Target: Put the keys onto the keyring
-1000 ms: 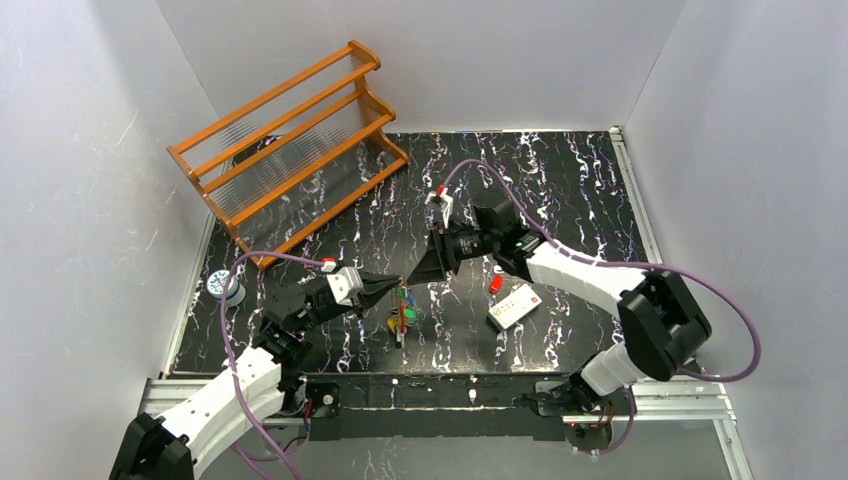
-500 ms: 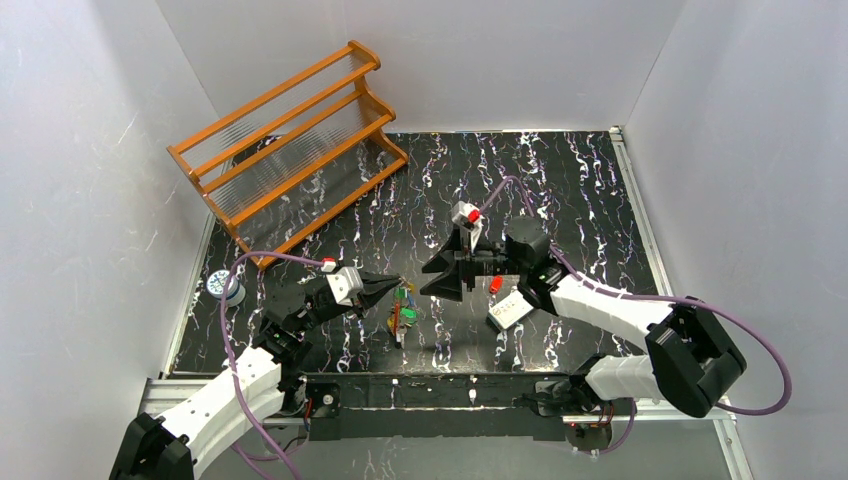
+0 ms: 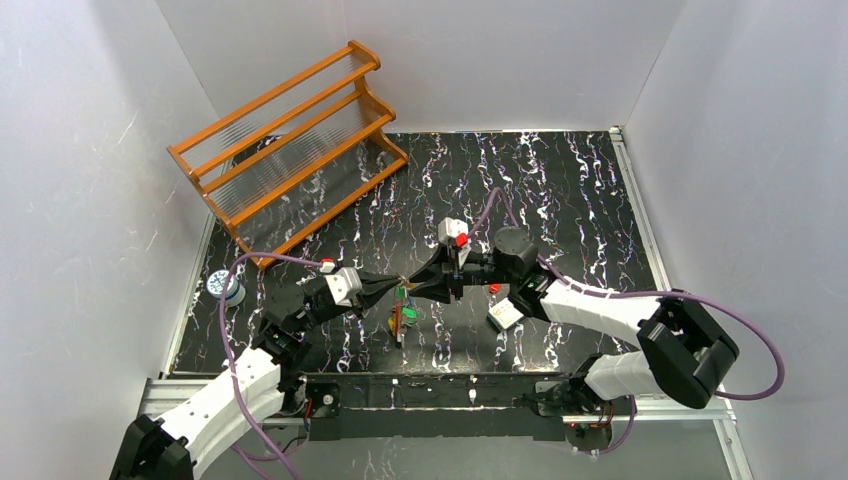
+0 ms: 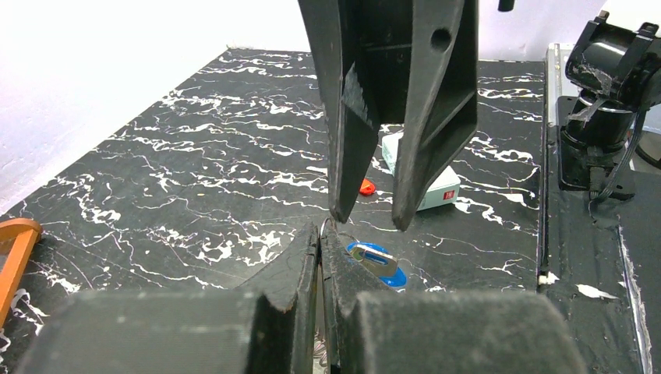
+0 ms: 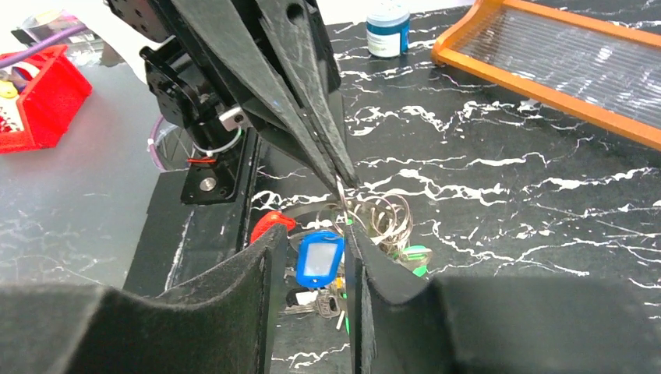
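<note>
My left gripper [image 3: 397,286] [image 4: 321,232] is shut on the keyring [image 5: 383,213], a thin silver wire loop that hangs in coils from its tip. Under it dangle the keys [image 3: 402,315]: a blue tag [image 5: 319,259] [image 4: 379,262], green heads [image 5: 413,253], a red head [image 5: 271,224] and short silver blades. My right gripper [image 3: 412,286] [image 5: 316,234] is open and faces the left one tip to tip. In the left wrist view its fingers [image 4: 344,179] stand apart with nothing between them, just above the ring. Another red key [image 3: 494,288] [image 4: 366,185] lies apart on the table.
A white box with a red mark [image 3: 505,313] [image 4: 421,167] lies right of the keys. An orange wooden rack [image 3: 290,150] stands at the back left. A small white-lidded jar [image 3: 225,287] sits at the left edge. White walls enclose the black marbled table [image 3: 560,180].
The right arm swung back from the table's middle, then came back left until its tips met the left gripper's tip. Its jaws widened, then narrowed. The left arm stayed still.
</note>
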Controlling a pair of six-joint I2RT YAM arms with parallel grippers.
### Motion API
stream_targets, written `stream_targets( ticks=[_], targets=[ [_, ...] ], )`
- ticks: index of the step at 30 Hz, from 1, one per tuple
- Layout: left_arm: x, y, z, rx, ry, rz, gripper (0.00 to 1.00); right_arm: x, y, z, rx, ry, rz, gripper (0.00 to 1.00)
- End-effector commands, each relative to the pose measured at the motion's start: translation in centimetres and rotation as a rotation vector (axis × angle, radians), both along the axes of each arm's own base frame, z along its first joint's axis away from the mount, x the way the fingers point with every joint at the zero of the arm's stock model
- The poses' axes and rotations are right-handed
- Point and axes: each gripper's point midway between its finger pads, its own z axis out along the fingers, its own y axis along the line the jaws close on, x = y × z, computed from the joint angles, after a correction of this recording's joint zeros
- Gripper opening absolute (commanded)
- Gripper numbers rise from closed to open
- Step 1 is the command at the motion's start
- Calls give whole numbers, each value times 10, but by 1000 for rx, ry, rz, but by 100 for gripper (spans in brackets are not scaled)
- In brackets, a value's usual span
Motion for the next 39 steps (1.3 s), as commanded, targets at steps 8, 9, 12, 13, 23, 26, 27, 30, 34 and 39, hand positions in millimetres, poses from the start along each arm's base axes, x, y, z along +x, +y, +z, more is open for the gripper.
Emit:
stream_targets(
  ticks=[8,9,12,13,23,26,27,30,34,39],
  targets=[
    [-6,-2,26,-51,-75,-27,0,15,14,22,63,-93,-33,45],
    [-6,-2,26,-51,-76,-27,0,16,14,22,64,-93,-36,47],
    [-6,-2,25,-51,-75,-28,0,17,14,25,69,-98,-41,49],
    [-6,-2,25,-50,-73,-30,0,17,15,25,70,-97,-40,49],
    [-6,-2,25,-52,-73,-30,0,16,19,23,71,-77,-21,28],
    [-7,-2,24,-50,-72,-31,0,15,20,22,68,-69,-7,27],
    [-7,-2,25,-51,-72,-32,0,14,21,21,68,-68,-2,27],
    [-7,-2,23,-49,-69,-33,0,14,21,22,71,-63,2,27],
    [-7,-3,23,-48,-67,-37,0,11,21,22,72,-63,18,21],
    [-7,-3,25,-49,-72,-39,0,10,21,21,64,-61,28,1]
  ],
)
